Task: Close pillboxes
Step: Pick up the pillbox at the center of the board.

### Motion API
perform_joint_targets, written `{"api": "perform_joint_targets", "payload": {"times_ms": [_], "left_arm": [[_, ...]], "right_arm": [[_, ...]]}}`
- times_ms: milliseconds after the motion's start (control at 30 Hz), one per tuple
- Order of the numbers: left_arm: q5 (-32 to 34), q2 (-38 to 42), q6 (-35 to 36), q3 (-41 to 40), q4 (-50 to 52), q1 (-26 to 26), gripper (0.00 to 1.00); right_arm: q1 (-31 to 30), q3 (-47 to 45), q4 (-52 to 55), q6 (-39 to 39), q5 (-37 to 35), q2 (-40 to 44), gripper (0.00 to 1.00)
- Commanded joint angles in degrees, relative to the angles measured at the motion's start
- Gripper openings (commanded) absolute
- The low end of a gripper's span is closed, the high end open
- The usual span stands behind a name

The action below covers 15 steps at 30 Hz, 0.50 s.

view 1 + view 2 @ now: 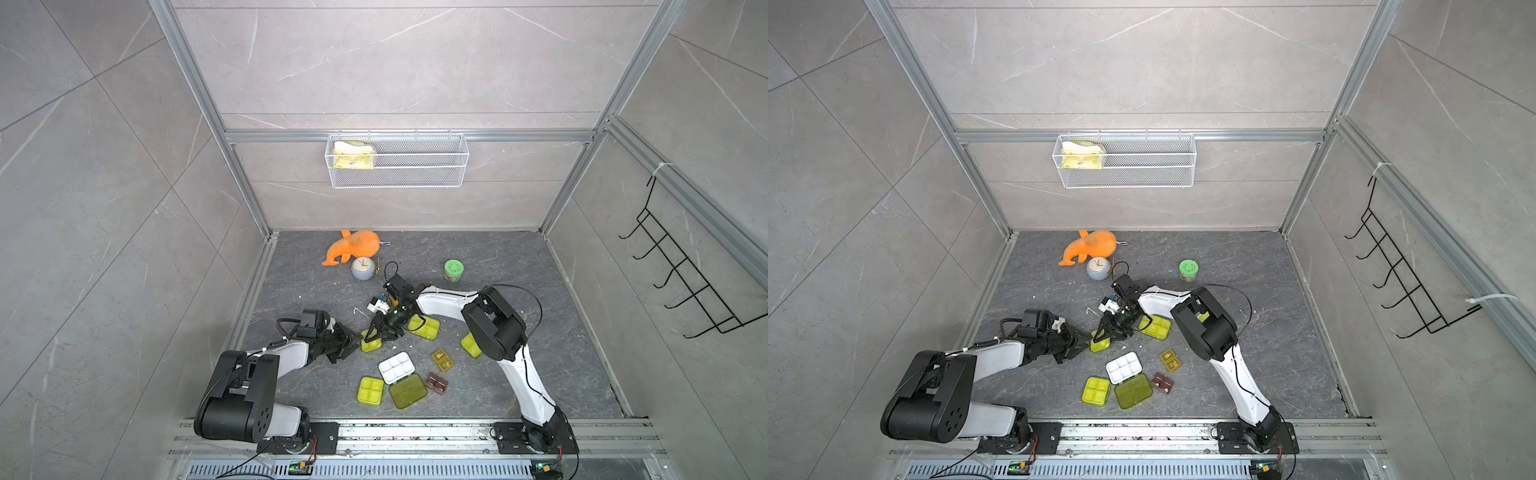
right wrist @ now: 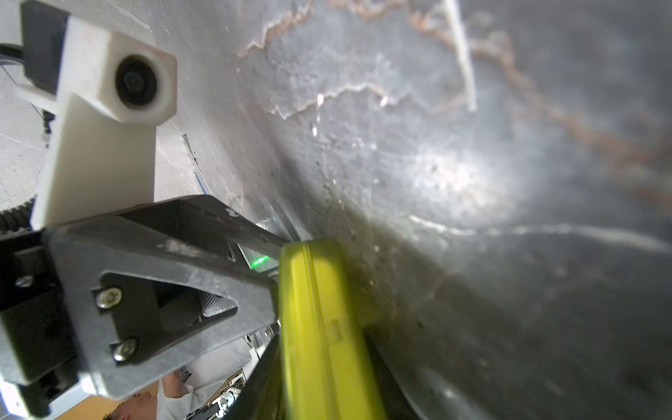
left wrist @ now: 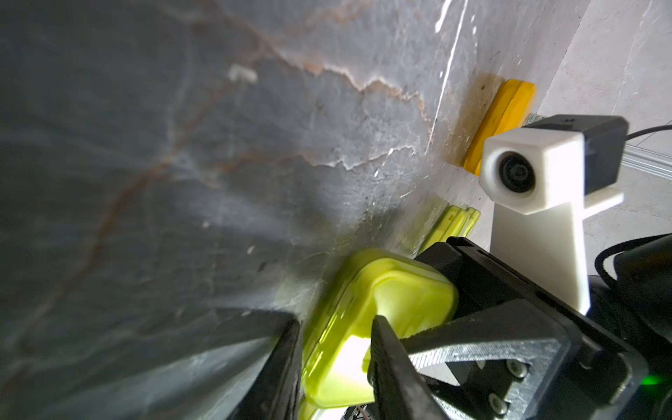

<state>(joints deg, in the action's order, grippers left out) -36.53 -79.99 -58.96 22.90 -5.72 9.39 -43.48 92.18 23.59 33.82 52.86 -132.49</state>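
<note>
A small yellow-green pillbox (image 1: pixel 371 343) sits on the dark floor (image 1: pixel 498 299), just below the middle of a top view; the left gripper (image 1: pixel 353 338) grasps it from the left, one finger on each side; the right gripper (image 1: pixel 376 331) touches it from the upper right, but I cannot tell if it squeezes; an open pillbox (image 1: pixel 397 368) with a white tray lies lower right of it.

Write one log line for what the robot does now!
target: small pillbox | left gripper: shut on it | right gripper: around it, grip unclear | white pillbox: lid open
</note>
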Motion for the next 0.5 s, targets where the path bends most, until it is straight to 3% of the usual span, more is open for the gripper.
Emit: {"api": "perform_joint_targets", "payload": {"times_ms": [0, 233, 467], "left_arm": [[1.68, 1.24, 0.35, -0.75, 5.93, 0.32, 0.35], [1.9, 7.86, 1.0, 0.25, 11.98, -0.66, 0.46], [0.1, 17.28, -1.53, -0.75, 12.71, -2.17, 0.56]], "right_arm": [[-0.38, -1.01, -0.56, -0.95, -1.87, 2.97, 0.31], [-0.15, -1.46, -1.29, -0.16, -1.83, 5.02, 0.27], [1.01, -4.62, -10.08, 6.89, 0.76, 8.18, 0.26]]}}
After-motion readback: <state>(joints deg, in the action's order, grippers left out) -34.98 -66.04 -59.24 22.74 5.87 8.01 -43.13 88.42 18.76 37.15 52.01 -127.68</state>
